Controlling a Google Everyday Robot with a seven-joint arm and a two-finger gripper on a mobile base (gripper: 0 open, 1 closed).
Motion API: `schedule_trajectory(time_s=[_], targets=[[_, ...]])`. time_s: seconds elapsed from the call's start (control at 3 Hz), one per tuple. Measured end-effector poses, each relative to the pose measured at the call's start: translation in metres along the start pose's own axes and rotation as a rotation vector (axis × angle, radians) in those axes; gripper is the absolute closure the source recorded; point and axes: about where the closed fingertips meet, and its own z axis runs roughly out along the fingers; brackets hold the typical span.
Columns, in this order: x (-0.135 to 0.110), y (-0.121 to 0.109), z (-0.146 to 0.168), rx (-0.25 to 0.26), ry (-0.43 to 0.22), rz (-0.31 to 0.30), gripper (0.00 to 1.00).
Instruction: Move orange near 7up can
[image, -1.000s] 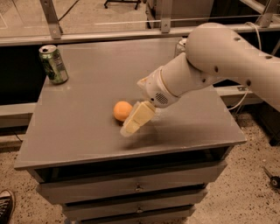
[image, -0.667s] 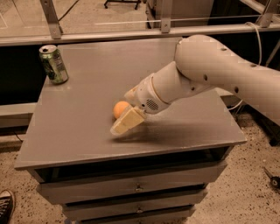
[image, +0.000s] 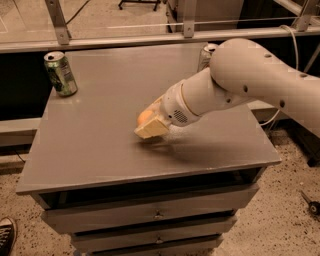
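Camera view of a grey bench (image: 95, 135) with the robot arm (image: 260, 80) reaching in from the right. The white arm slopes down and to the left across the bench, and its claw (image: 147, 123) sits low over the bench top, a little left of centre. The orange (image: 144, 117) lies at the claw's tip, just above the surface; only a small part of its left side shows, the rest being covered by the cream claw parts above and below it. The view does not show how wide the claw stands, nor whether it has hold of the orange or is only set about it. The 7up can (image: 206, 53) stands upright at the back edge of the bench, right of centre; the arm hides its lower right part. It is well apart from the orange, with the arm's wrist between the two. A darker green can (image: 60, 73) stands upright at the back left corner, well apart from both. Drawers (image: 157, 214) are stacked below the bench top. A speckled floor (image: 285, 220) surrounds the bench, and a shoe (image: 6, 243) shows at the lower left edge.
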Motion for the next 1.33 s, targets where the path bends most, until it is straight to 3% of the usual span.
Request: schedule_trajectory(time_s=[0.33, 0.67, 1.0, 1.33], targets=[[0.021, -0.034, -0.051, 0.105, 0.022, 0.010, 0.93], [0.022, -0.037, -0.057, 0.117, 0.023, 0.011, 1.00], [0.022, -0.037, -0.057, 0.117, 0.023, 0.011, 1.00], [0.026, -0.047, -0.067, 0.165, 0.008, 0.021, 1.00]])
